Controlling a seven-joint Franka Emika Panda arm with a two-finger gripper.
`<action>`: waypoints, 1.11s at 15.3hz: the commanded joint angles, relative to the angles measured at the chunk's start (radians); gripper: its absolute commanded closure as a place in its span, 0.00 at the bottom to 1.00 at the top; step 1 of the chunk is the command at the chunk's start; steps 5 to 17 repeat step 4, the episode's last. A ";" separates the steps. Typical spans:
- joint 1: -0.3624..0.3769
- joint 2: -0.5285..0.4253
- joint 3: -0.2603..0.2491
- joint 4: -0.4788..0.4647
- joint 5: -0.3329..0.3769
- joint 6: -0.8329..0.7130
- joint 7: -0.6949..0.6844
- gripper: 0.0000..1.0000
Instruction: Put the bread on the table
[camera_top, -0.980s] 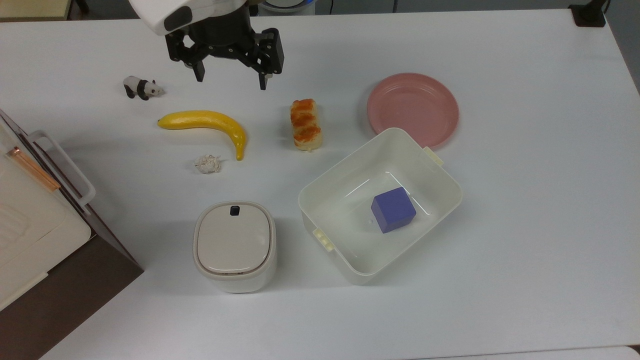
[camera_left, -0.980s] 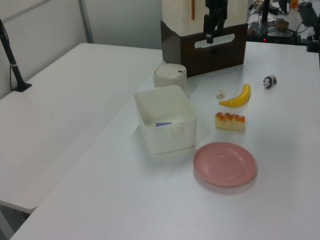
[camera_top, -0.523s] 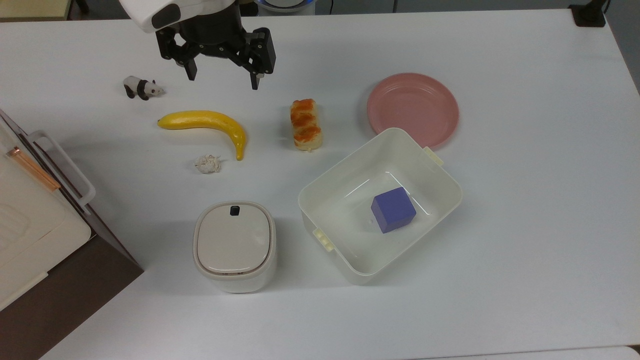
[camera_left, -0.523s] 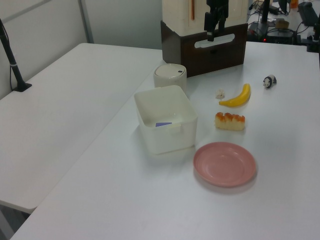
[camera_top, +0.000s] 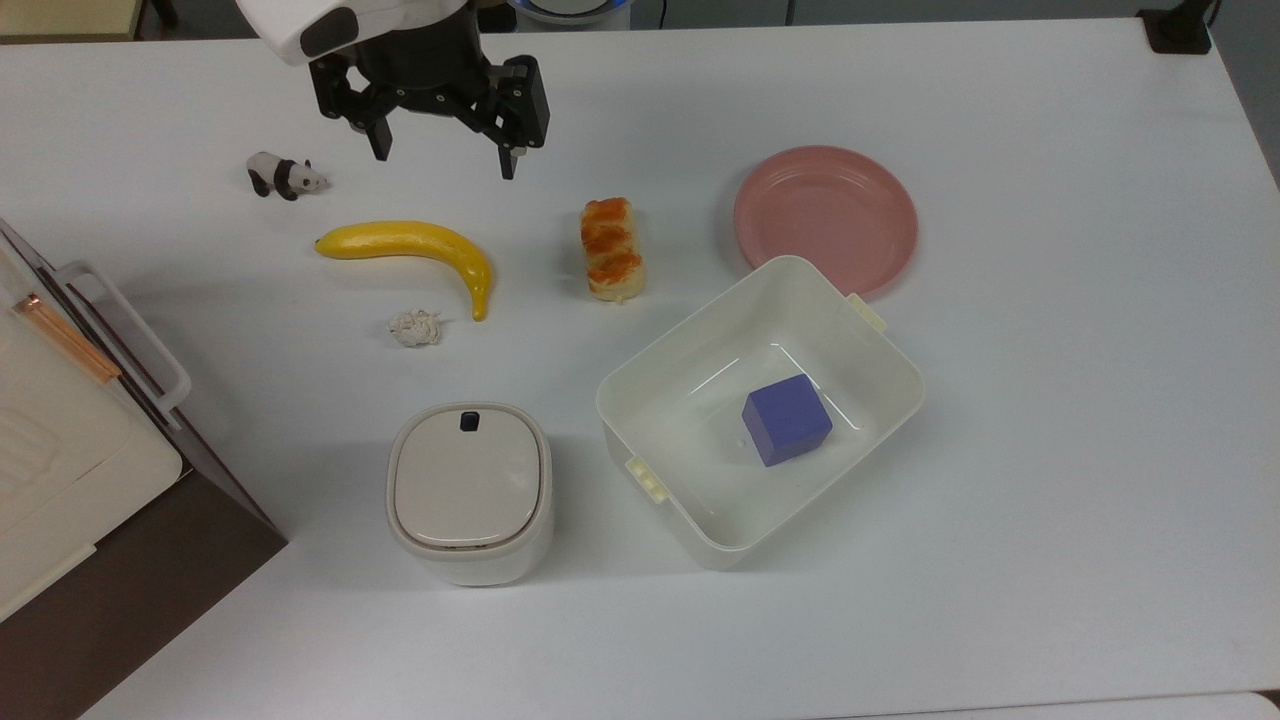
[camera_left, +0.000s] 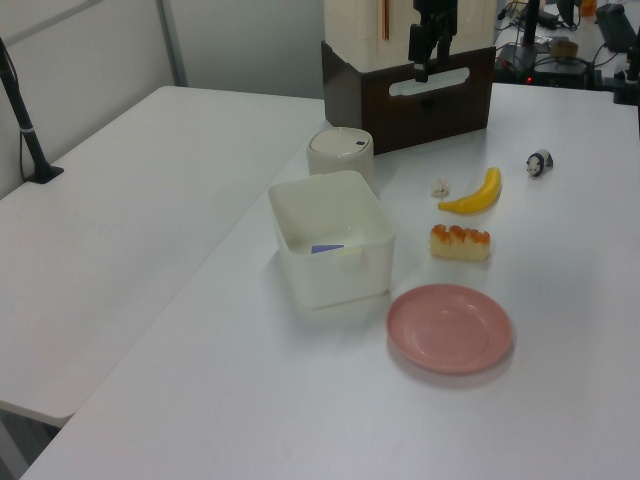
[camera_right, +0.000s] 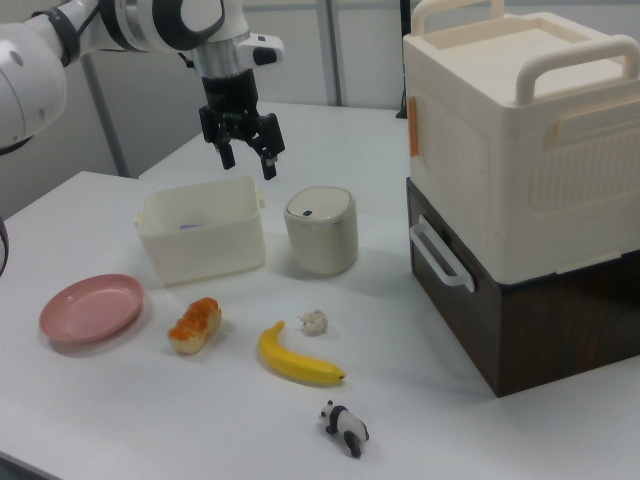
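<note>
Overhead: pincer (camera_top: 442, 165) hanging above the worktop (camera_top: 1050, 400), fingers spread wide, nothing between them, well clear of every object. Bread (camera_top: 611, 248) lying flat on the bare worktop, apart from all else; in the top view, between banana (camera_top: 420, 250) on its left and pink plate (camera_top: 826, 218) on its right, just above the cream tub's (camera_top: 640, 385) upper-left rim. Blue cube (camera_top: 786, 419) inside the tub. Small off-white wad (camera_top: 415, 327) just below the banana's curve, toy panda (camera_top: 282, 176) up and to the top view's left. Lidded cream canister (camera_top: 469, 490) left of the tub in the top view. Cream box on a brown base (camera_right: 520, 190) at the right view's right edge.
</note>
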 joint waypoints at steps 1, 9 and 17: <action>0.005 0.005 -0.009 0.023 0.022 -0.034 0.017 0.00; 0.005 0.005 -0.009 0.025 0.022 -0.034 0.017 0.00; 0.005 0.005 -0.009 0.025 0.022 -0.034 0.017 0.00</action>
